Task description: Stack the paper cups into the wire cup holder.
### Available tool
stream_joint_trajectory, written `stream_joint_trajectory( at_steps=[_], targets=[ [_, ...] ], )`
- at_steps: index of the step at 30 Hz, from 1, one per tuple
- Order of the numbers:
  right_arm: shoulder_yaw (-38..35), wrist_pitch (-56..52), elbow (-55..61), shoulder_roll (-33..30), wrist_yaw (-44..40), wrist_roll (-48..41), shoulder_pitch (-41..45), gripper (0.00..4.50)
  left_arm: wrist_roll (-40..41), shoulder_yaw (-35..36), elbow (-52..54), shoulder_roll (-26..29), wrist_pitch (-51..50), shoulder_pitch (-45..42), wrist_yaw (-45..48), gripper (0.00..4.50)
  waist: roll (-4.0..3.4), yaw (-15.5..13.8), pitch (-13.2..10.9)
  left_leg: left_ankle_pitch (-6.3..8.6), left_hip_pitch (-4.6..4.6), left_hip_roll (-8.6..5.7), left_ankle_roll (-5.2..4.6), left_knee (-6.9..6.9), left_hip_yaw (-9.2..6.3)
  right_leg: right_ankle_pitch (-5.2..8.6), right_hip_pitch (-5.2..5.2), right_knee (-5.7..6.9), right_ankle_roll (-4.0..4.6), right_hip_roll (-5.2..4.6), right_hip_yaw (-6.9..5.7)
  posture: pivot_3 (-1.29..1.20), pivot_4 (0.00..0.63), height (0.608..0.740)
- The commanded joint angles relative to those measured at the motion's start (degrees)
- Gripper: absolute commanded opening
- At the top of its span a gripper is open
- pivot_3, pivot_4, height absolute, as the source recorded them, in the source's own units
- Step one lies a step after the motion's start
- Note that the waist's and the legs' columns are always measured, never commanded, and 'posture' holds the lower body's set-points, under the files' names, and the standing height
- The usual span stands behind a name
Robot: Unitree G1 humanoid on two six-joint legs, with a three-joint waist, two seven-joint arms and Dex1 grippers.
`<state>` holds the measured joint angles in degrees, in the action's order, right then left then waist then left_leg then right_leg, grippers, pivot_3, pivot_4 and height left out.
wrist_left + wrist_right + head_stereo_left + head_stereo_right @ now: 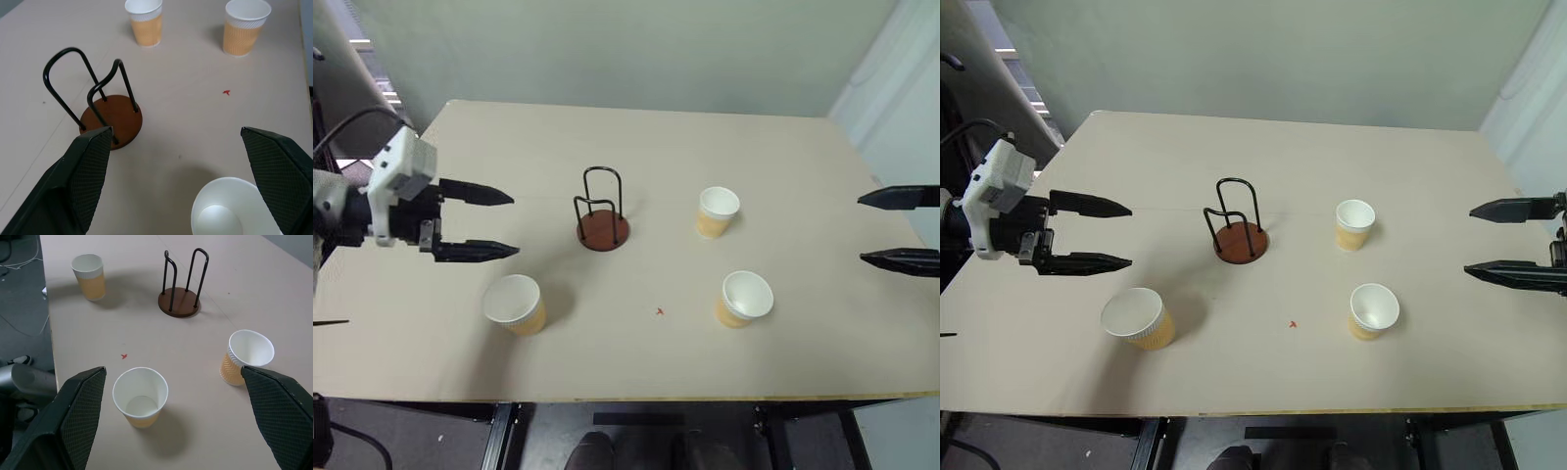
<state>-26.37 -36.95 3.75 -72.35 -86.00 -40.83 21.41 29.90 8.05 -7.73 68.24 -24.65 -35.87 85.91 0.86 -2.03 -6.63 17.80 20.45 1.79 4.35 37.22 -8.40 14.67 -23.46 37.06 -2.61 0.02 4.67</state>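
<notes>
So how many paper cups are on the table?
3: one cup near the left gripper, and two right of the wire cup holder, one farther back, one nearer. All stand upright.

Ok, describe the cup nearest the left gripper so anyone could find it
Start at the wire cup holder mid-table. Come toward the table's near edge on the left gripper's side: that paper cup stands alone there, while the other two stand together across the holder.
</notes>
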Motion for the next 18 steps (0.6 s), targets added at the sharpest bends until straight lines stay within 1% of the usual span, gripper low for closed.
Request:
stream_joint_trajectory(
  at_steps=[1, 6, 9, 11, 15, 18],
  targets=[
    [-2.4, 0.8, 0.4, -0.5, 1.3, -0.8, 1.2, 4.49, -0.9, 0.8, -0.2, -0.3, 1.4, -1.5, -0.6, 4.47, 0.00, 0.0, 0.0, 0.00, 0.00, 0.02, -0.01, 0.00, -0.01, -0.01, 0.00, 0.00, -0.02, 0.00, 0.01, 0.00, 0.150, 0.740],
    [-2.8, 2.0, 0.4, 0.2, 1.6, -0.2, -0.2, 4.49, -2.2, 0.7, -1.1, -2.4, 2.4, -2.0, -2.8, 4.47, 0.00, 0.0, 0.0, 0.01, 0.01, 0.02, -0.02, 0.02, -0.01, -0.03, 0.00, 0.00, -0.04, -0.01, 0.01, 0.00, 0.150, 0.740],
    [-2.7, 2.4, 0.5, 0.3, 2.0, -0.3, -0.2, 4.49, -4.0, -0.7, -2.5, -5.4, 3.0, -3.4, -5.4, 4.47, 0.00, 0.0, 0.0, 0.01, 0.01, 0.02, -0.02, 0.08, -0.02, -0.04, 0.01, 0.03, -0.07, -0.01, 0.01, 0.00, 0.150, 0.740],
    [-2.6, 2.7, 0.5, 0.4, 2.4, -0.4, 0.0, 4.49, -4.6, -2.1, -2.8, -7.2, 2.8, -3.6, -5.5, 4.47, -0.01, 0.0, 0.0, 0.01, 0.02, 0.01, -0.03, 0.17, -0.02, -0.06, 0.02, 0.03, -0.11, -0.02, 0.01, 0.00, 0.150, 0.740],
    [-2.1, 2.9, 0.8, 0.6, 2.9, -0.9, 0.8, 4.49, -9.0, -5.4, -9.7, -12.7, 5.3, -8.2, -9.2, 4.47, -0.01, -0.2, 0.0, 0.05, 0.06, 0.00, -0.08, 0.39, -0.02, -0.10, 0.08, 0.06, -0.17, -0.01, 0.01, 0.00, 0.150, 0.740],
    [-2.2, 2.8, 1.4, 0.8, 3.2, -1.2, 1.2, 4.49, -12.2, -7.5, -15.8, -16.7, 9.0, -11.6, -10.7, 4.47, -0.01, -0.1, 0.0, 0.09, 0.20, 0.01, -0.15, 0.75, -0.05, -0.15, 0.09, 0.11, -0.26, 0.01, 0.00, 0.00, 0.150, 0.740]
  ],
)
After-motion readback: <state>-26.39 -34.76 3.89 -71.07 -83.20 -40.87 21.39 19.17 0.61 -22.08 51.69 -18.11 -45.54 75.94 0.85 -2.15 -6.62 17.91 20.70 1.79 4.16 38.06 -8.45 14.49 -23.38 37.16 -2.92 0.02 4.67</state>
